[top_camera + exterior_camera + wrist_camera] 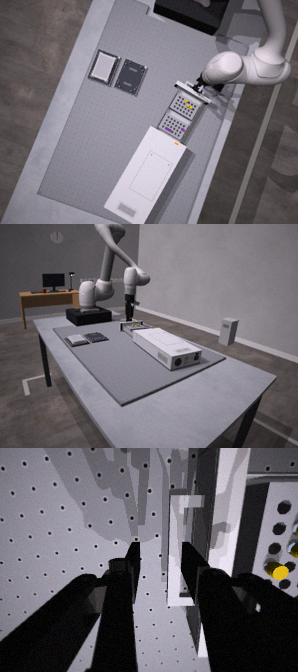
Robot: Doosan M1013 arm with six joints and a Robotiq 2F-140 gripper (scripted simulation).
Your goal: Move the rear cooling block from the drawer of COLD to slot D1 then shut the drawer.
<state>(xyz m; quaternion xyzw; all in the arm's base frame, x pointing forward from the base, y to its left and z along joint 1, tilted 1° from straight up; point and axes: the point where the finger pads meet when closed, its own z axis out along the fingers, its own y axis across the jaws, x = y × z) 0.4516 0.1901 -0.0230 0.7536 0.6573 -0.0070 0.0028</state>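
The gripper points down at the drawer's handle, its fingers partly open. One finger reaches inside the handle's loop and the other stands outside it, with the bar between them and a gap beside the outer finger; the bar is not pinched. Just beside the handle is the upright drawer front. Behind it, in the pulled-out drawer, the front block lies nearest, with three yellow tubes standing in its bores. Next comes the rear block, also in the drawer, beside the cooler's opening, carrying three purple tubes. Beyond stands the white cooler COLD, its orange lamp lit. Well apart, across the perforated deck, the dark slot D1 bears no block. Just beyond it, slot D2 carries a pale, flat-topped piece.
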